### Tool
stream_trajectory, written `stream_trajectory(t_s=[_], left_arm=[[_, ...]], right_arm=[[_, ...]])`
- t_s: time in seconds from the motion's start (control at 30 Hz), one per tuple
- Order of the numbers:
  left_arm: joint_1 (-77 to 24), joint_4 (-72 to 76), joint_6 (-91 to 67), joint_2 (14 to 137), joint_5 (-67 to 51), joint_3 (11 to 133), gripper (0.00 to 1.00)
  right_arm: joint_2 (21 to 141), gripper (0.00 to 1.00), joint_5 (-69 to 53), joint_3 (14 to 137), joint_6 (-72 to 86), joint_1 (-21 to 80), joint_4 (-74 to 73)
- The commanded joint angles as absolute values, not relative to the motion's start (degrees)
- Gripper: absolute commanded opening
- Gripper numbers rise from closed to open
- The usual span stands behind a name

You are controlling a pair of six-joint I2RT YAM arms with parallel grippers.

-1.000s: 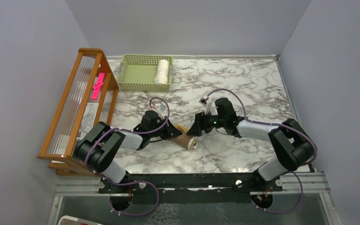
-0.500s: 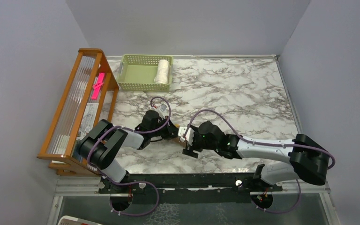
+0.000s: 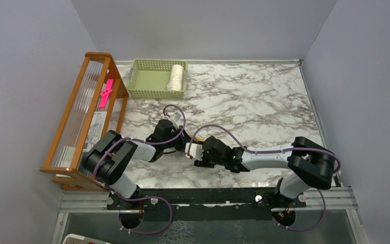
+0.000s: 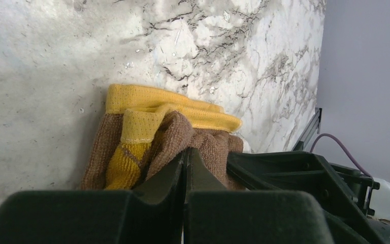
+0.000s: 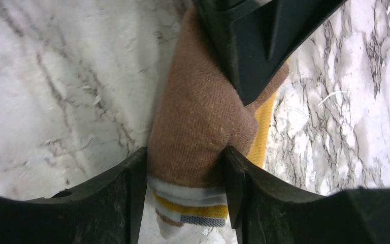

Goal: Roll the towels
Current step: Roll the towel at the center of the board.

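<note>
The mustard-yellow towel (image 5: 198,112) lies as a short roll, brown side out, on the marble table (image 3: 264,101). It also shows in the left wrist view (image 4: 157,127). In the top view the two grippers hide it. My right gripper (image 5: 185,152) is closing on the roll's white-edged end, one finger on each side. It sits at centre front in the top view (image 3: 197,155). My left gripper (image 4: 187,152) has its jaws together, tips pressed into the brown cloth at the roll's other end (image 3: 179,144). The cream-white towel (image 3: 176,77) lies rolled in the basket.
The pale green basket (image 3: 150,79) stands at the back left. A wooden rack (image 3: 89,109) holding a pink item (image 3: 105,92) runs along the left edge. Grey walls close in the left, back and right sides.
My right arm has swung from the right of the roll round to its near end and is closing on it. My left gripper has stayed at the roll.
</note>
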State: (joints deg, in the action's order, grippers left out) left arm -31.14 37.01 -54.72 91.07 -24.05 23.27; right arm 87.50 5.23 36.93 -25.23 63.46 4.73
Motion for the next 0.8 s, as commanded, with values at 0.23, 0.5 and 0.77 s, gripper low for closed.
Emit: stream_trajectory(t_s=[0.23, 0.5, 0.77], left_arm=[[-29.5, 20.6, -48.6, 88.2, -18.4, 22.4, 0.0], [-23.1, 4.8, -41.7, 79.4, -13.2, 26.3, 0.0], [-15.3, -1.4, -37.7, 75.5, -14.7, 27.9, 0.0]], right_arm=[[95.2, 0.21, 12.8, 42.7, -16.2, 63.1, -1.5], [89.5, 0.16, -1.5, 42.1, -11.9, 57.5, -2.0], [90.1, 0.17, -21.6, 49.0, -5.7, 49.0, -8.7]])
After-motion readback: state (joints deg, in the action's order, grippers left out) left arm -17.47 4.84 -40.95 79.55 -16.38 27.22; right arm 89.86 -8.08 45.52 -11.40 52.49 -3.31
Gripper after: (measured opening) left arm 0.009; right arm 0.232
